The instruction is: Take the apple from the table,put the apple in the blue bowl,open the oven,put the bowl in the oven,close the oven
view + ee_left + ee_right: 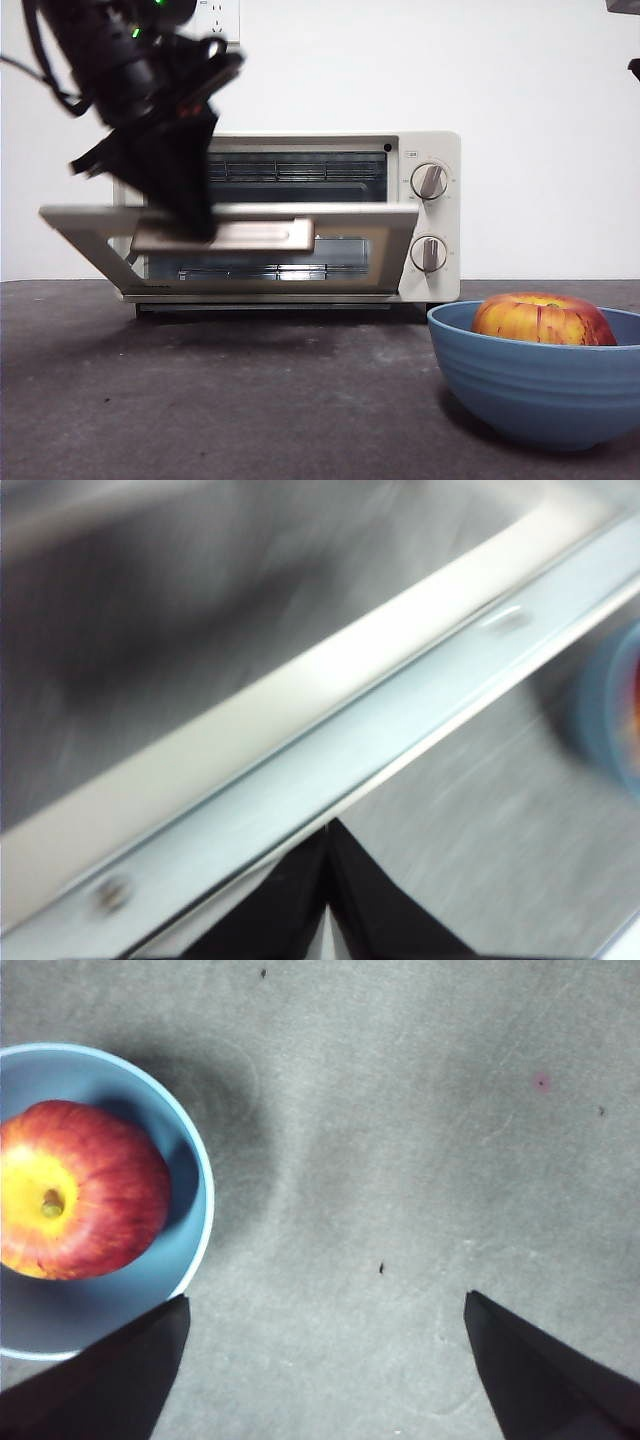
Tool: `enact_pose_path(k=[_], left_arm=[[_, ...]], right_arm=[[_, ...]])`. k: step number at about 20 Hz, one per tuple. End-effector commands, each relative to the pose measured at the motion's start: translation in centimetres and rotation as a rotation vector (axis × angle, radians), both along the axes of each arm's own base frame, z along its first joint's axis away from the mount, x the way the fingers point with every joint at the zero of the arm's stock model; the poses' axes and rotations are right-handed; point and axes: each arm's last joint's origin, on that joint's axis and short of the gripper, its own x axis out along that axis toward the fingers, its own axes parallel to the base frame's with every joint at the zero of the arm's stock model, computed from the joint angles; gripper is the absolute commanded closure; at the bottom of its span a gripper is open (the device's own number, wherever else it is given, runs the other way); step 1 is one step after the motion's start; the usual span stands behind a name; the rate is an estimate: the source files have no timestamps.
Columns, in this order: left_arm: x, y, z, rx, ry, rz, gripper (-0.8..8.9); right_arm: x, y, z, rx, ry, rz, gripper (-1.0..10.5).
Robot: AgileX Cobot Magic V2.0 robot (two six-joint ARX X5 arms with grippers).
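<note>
The cream-white oven [432,215] stands at the back with its door [360,238] swung partly down. My left gripper [190,222] comes from the upper left and rests on the left part of the bar handle [265,236]. The blurred left wrist view has its jaws pressed together [330,832] against the door's edge [300,780]. The apple [542,318] lies in the blue bowl [540,390] at the near right. My right gripper [325,1320] hangs open above bare table [420,1160], beside the bowl [196,1175] and apple [85,1190].
Dark grey table [230,400] stretches in front of the oven, left of the bowl. A white wall is behind. A black tip of the waiting arm [633,68] shows at the top right corner. The bowl [612,720] appears as a blue blur past the door.
</note>
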Motion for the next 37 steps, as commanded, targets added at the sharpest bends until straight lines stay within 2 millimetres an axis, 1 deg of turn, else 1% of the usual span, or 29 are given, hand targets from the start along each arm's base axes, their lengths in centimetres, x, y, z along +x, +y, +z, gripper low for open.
enact_pose_path(k=[1,4,6,8,12,15,17,19,22,25,28,31,33,35,37], left_arm=[[0.2,-0.2,0.1,0.022,-0.016,-0.018,8.06],[-0.1,0.0,0.2,0.038,-0.002,-0.032,8.06],[-0.2,0.4,1.0,0.023,-0.036,-0.027,8.06],[-0.4,1.0,2.4,-0.014,-0.104,-0.003,8.06],[-1.5,3.7,6.5,-0.167,-0.241,0.057,8.06],[-3.4,6.1,9.1,-0.236,-0.327,0.098,8.06],[-5.1,7.3,9.8,-0.250,-0.377,0.125,8.06],[-7.2,8.8,9.5,-0.262,-0.418,0.165,8.07],[-10.0,10.5,7.8,-0.289,-0.434,0.220,8.07],[-12.4,11.4,6.5,-0.313,-0.441,0.266,8.07],[-14.3,11.8,5.5,-0.325,-0.427,0.289,8.07],[-15.8,12.0,5.7,-0.332,-0.441,0.289,8.07],[-16.5,12.2,6.0,-0.349,-0.474,0.290,8.07],[-16.8,12.2,6.1,-0.353,-0.482,0.291,8.07],[-16.8,12.2,6.1,-0.356,-0.479,0.295,8.07]], right_arm=[[0.0,0.2,0.0,0.034,0.028,0.012,5.1],[0.0,0.3,-0.1,0.059,0.042,0.024,5.1],[0.1,0.2,-0.1,0.078,0.050,0.022,5.1],[0.2,-0.1,-0.1,0.074,0.047,0.014,5.1],[0.9,-0.7,-0.3,0.147,0.060,-0.002,5.1],[1.9,-0.8,-0.9,0.200,0.066,0.004,5.3],[2.5,-0.7,-1.5,0.208,0.070,0.001,5.3],[3.1,-0.5,-2.5,0.211,0.086,0.005,5.3],[3.9,-0.1,-4.2,0.220,0.116,0.010,5.5],[4.5,0.1,-5.5,0.217,0.140,0.010,5.9],[4.9,0.3,-6.6,0.225,0.179,0.013,6.6],[4.9,0.5,-7.6,0.251,0.203,0.027,7.5],[5.0,0.6,-7.6,0.260,0.203,0.031,8.0],[5.0,0.6,-7.6,0.272,0.209,0.036,8.6],[4.9,0.7,-7.6,0.297,0.224,0.046,8.9]])
